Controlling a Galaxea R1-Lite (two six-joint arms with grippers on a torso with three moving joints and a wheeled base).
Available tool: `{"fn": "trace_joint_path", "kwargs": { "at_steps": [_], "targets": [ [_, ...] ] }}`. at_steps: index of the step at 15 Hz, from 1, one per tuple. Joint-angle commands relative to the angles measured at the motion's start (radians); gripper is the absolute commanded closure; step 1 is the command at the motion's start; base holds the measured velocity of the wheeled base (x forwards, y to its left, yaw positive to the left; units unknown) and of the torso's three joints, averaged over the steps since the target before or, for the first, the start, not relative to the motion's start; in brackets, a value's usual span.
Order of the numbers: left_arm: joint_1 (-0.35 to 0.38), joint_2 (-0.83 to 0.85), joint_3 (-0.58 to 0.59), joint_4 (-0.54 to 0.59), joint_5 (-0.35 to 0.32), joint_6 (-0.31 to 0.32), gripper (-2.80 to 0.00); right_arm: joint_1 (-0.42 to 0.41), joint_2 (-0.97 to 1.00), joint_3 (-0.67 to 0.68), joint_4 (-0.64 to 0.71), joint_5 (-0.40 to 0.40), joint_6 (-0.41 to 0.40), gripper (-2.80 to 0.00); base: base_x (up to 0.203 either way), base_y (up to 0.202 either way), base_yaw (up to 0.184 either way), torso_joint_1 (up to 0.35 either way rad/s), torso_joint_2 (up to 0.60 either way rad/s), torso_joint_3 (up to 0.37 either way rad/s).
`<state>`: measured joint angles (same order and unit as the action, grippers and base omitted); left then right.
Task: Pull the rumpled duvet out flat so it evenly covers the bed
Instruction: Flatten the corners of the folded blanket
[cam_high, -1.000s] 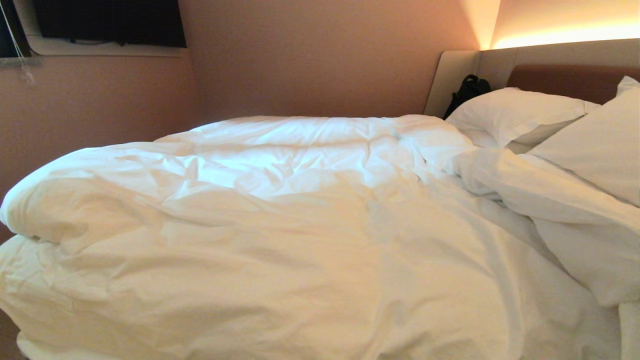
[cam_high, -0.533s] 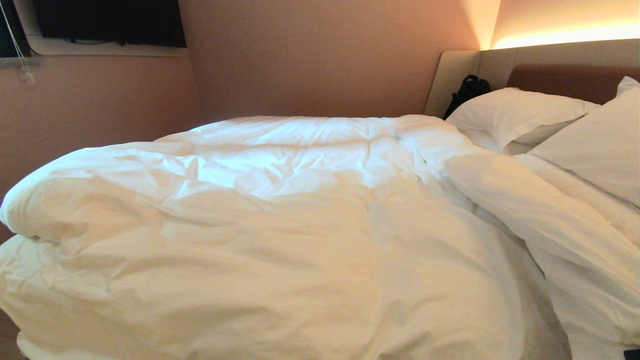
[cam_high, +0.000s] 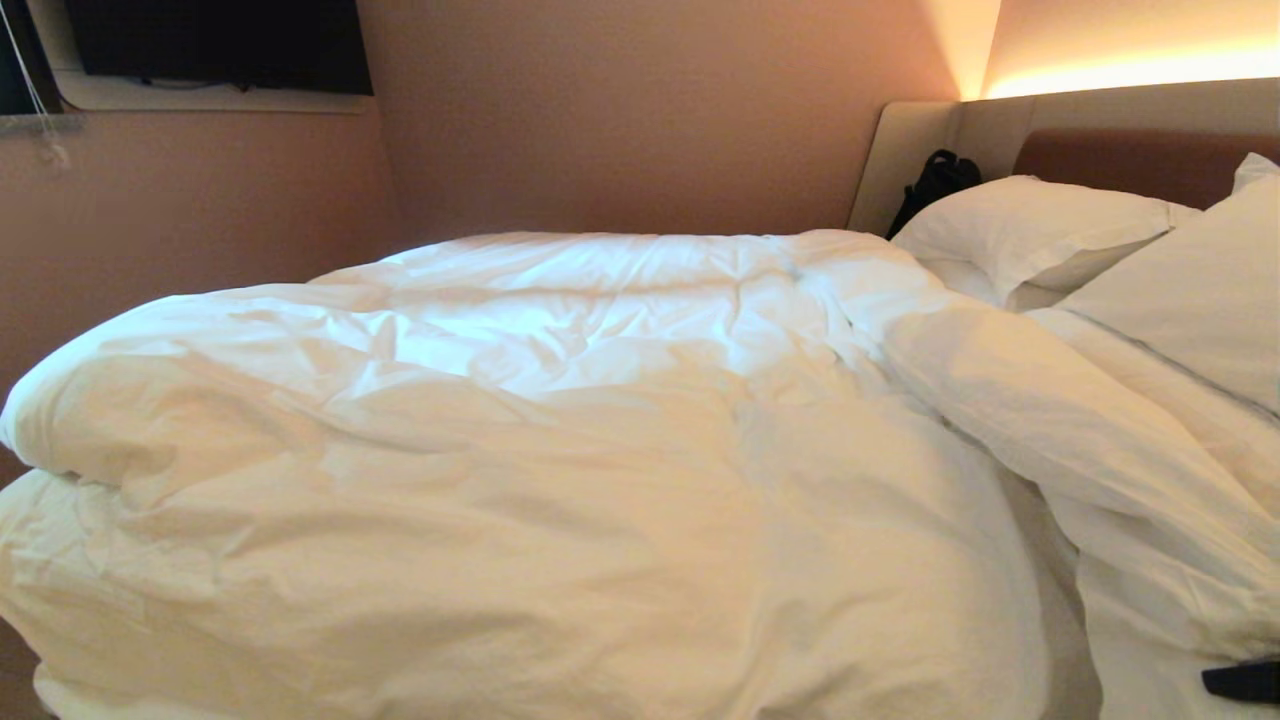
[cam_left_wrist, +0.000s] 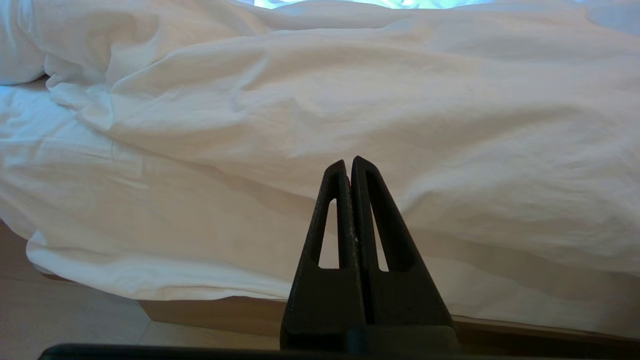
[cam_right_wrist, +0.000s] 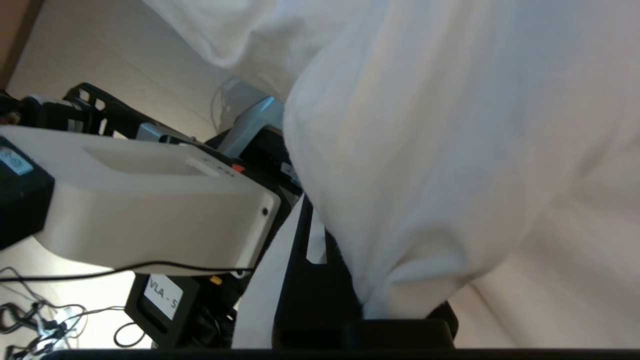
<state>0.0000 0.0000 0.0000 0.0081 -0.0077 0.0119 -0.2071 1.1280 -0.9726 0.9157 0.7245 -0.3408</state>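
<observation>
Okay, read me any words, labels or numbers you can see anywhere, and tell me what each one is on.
"VLA - 5": white sticker on a black box low on the robot, right wrist view.
Blue-white tag on the robot's black corner part: too blurred to read.
Duvet, pillows, headboard: no text.

The head camera is looking from up high, forward and a bit down, across the bed (cam_high: 60, 690) toward the far wall (cam_high: 640, 110) and the headboard (cam_high: 1140, 160). It is taking in most of the duvet (cam_high: 520, 480). The left wrist camera is sitting low by the side of the bed, looking level past the left end effector (cam_left_wrist: 347, 162) at the duvet's hanging edge, quite near. The right wrist camera is very close to the cloth and is looking back toward the robot's own body (cam_right_wrist: 140, 205) and the floor (cam_right_wrist: 115, 60). All three views are sharing the duvet.
</observation>
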Motion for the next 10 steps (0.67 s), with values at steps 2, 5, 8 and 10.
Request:
{"fn": "trace_joint_path", "kwargs": {
  "at_steps": [2, 5, 8, 10],
  "targets": [
    [0.0, 0.0, 0.0, 0.0, 0.0, 0.0, 0.0, 0.012, 0.076, 0.002, -0.041, 0.0, 0.028, 0.0, 0.0, 0.0, 0.0, 0.0, 0.0, 0.0],
    [0.0, 0.0, 0.0, 0.0, 0.0, 0.0, 0.0, 0.011, 0.138, 0.003, -0.1, -0.005, 0.07, 0.0, 0.0, 0.0, 0.0, 0.0, 0.0, 0.0],
    [0.0, 0.0, 0.0, 0.0, 0.0, 0.0, 0.0, 0.012, 0.191, 0.013, -0.169, -0.031, 0.119, 0.0, 0.0, 0.0, 0.0, 0.0, 0.0, 0.0],
    [0.0, 0.0, 0.0, 0.0, 0.0, 0.0, 0.0, 0.015, 0.221, 0.02, -0.192, -0.054, 0.119, -2.8, 0.0, 0.0, 0.0, 0.0, 0.0, 0.0]
  ]
}}
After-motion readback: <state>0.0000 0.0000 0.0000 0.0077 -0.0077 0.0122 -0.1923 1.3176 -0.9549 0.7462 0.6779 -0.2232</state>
